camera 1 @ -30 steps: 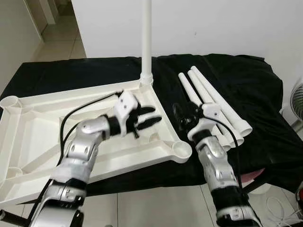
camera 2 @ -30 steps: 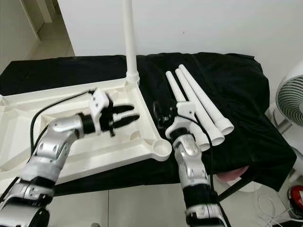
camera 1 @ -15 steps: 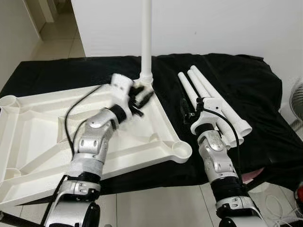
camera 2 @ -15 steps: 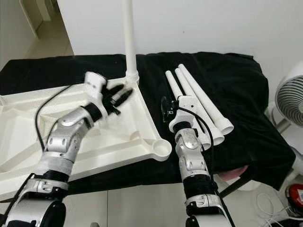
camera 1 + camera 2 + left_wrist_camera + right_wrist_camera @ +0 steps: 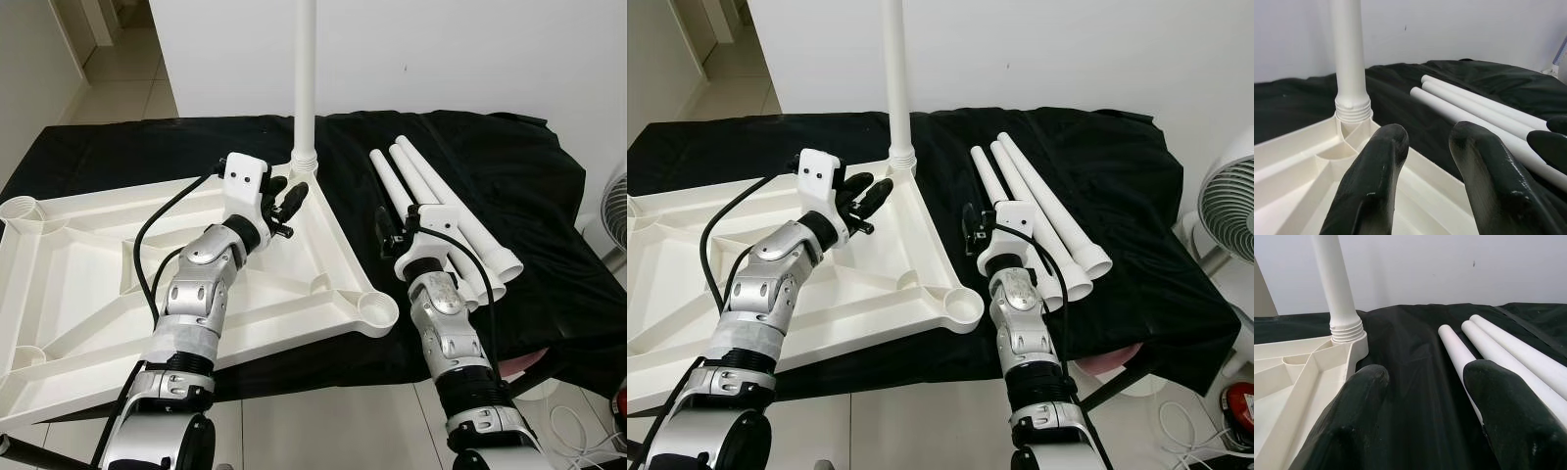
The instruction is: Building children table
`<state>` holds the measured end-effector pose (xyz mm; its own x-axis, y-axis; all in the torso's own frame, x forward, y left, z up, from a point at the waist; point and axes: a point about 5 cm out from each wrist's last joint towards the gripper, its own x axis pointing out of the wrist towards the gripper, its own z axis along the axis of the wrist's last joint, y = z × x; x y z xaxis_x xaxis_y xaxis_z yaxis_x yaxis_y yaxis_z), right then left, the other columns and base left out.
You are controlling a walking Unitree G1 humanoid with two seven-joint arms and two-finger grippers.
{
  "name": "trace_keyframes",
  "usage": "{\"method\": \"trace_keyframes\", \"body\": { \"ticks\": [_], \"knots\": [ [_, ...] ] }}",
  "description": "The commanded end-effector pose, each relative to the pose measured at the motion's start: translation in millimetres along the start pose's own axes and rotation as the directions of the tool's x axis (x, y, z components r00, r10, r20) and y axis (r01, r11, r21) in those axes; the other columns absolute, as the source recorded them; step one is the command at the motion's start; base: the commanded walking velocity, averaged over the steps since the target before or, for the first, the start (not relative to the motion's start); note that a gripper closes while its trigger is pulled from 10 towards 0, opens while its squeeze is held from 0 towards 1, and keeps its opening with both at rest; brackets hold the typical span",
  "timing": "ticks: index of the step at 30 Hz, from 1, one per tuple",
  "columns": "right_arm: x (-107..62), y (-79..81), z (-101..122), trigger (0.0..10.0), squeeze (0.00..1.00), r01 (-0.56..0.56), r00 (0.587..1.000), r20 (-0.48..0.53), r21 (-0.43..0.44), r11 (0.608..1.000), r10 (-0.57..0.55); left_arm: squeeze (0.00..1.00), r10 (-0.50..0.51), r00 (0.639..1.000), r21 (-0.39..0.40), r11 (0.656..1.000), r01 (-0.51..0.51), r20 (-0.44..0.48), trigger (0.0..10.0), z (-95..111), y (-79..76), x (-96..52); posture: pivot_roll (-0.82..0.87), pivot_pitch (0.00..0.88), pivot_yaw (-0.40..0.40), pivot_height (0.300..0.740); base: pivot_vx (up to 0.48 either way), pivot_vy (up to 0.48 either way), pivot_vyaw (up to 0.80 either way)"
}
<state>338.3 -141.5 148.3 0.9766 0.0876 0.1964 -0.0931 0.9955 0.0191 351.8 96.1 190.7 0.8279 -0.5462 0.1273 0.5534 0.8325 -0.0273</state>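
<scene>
With both jaws open and empty, we judged our right gripper (image 5: 969, 228) would close on empty air, the nearest of three loose legs (image 5: 1014, 231) just beside it, our left gripper (image 5: 868, 199) short of the fitted leg (image 5: 898, 88) on the upturned tabletop (image 5: 921, 245).

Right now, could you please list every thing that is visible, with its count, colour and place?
Tabletop: one, white, upside down on the black cloth, left side.
Fitted leg: one, white, upright in the tabletop's far right corner.
Loose legs: three, white, side by side on the cloth, right of the tabletop.
Cloth: one, black, covering the work surface.
Fan: one, white, far right edge.
Left gripper: open, over the tabletop near the fitted leg.
Right gripper: open, beside the loose legs.
</scene>
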Motion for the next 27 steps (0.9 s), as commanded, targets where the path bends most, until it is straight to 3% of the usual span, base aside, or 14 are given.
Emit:
{"method": "trace_keyframes", "body": {
  "ticks": [1,5,12,13,15,18,27],
  "knots": [
    [1.0,1.3,0,10.0,0.00,0.003,1.000,0.004,-0.007,1.000,-0.003,0.00,0.167,0.985,-0.016,0.986,-0.167,-0.031,10.0,-7,7.5,-0.8,-0.07,0.000,0.022,0.740,0.000,0.000,0.00],
    [0.1,-3.0,-2,10.0,0.00,0.051,0.999,0.003,-0.037,0.998,-0.051,0.00,0.293,0.956,-0.048,0.955,-0.294,-0.031,10.0,-12,11.0,-3.7,-0.07,0.000,0.023,0.740,0.000,0.000,0.00],
    [-1.0,-15.0,-4,10.0,0.00,0.136,0.991,-0.007,-0.091,0.987,-0.137,0.00,0.307,0.952,-0.039,0.951,-0.307,-0.021,10.0,-15,5.6,-6.3,-0.07,0.000,0.017,0.740,0.000,0.000,0.00],
    [-2.6,-29.0,-7,10.0,0.00,0.237,0.970,-0.029,-0.102,0.966,-0.242,0.00,0.294,0.955,-0.038,0.955,-0.295,-0.025,10.0,-19,-0.5,-8.0,-0.07,0.000,0.010,0.740,0.000,0.000,0.00],
    [-2.6,-29.0,-7,10.0,0.00,0.237,0.970,-0.029,-0.102,0.966,-0.242,0.00,0.294,0.955,-0.038,0.955,-0.295,-0.025,10.0,-19,-0.5,-8.0,-0.07,0.000,0.010,0.740,0.000,0.000,0.00],
    [-4.2,-44.9,-8,10.0,0.00,0.350,0.931,-0.064,-0.110,0.930,-0.358,0.00,0.224,0.974,-0.014,0.974,-0.225,-0.035,10.0,-25,-14.0,-9.6,-0.07,0.000,0.003,0.740,0.000,0.000,0.00],
    [-3.0,-50.6,-7,10.0,0.00,0.389,0.914,-0.090,-0.089,0.917,-0.396,0.00,0.166,0.986,0.007,0.986,-0.166,-0.030,10.0,-25,-24.5,-9.0,-0.07,0.000,0.001,0.740,0.000,0.000,0.00]
  ]
}}
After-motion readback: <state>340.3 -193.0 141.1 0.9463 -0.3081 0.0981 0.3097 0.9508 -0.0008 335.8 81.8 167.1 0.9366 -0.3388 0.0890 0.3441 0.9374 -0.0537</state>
